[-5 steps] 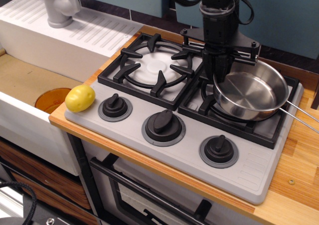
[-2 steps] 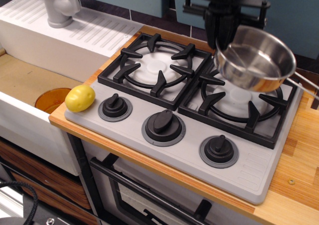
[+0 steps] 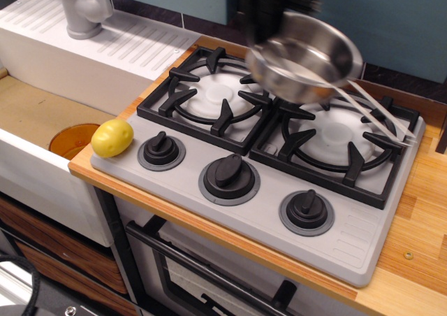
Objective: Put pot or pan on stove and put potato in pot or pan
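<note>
Where the wooden counter point(image 3: 419, 211) meets the front edge, the stove point(image 3: 349, 242) shows 3 black knobs in a row. Potato point(image 3: 112, 137) lies on the stove's front-left corner, just beside the left knob point(image 3: 161, 148), above an orange cup point(image 3: 71, 140) in the sink recess. Both grates are bare: 1 left point(image 3: 209, 96), 1 right point(image 3: 342, 145). Pan point(image 3: 305, 56) hangs tilted in the air above the gap between the 2 grates, its wire handle point(image 3: 377, 113) trailing right and down. Gripper point(image 3: 269, 19), blurred, stands at the pan's far-left rim and appears clamped on it; jaw spacing cannot be read. Grey faucet point(image 3: 84, 7) stands far left.
</note>
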Robot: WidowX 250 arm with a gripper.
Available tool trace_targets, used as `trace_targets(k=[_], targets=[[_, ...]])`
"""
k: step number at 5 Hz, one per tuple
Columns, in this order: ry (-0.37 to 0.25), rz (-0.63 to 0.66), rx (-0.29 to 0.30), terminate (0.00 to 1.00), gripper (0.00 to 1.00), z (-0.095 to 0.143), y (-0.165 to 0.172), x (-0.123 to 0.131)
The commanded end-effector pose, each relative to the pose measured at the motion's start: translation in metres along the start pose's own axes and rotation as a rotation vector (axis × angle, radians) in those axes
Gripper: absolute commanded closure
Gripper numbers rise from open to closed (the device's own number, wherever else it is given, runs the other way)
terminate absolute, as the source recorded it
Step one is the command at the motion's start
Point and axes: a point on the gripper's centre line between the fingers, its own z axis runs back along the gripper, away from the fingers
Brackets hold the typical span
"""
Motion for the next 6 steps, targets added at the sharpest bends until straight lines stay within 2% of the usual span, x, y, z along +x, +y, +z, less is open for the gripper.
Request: trace_targets(k=[1,2,4,6], targets=[[-0.16,-0.088,0.025,0.0,1.0,0.035,0.046,0.001],[-0.195,-0.13,0.021,0.0,1.0,0.028,0.066,0.001],[-0.223,-0.179,0.005,0.0,1.0,0.02,0.091,0.014],[-0.247,-0.156,-0.01,0.0,1.0,0.011,0.089,0.02]])
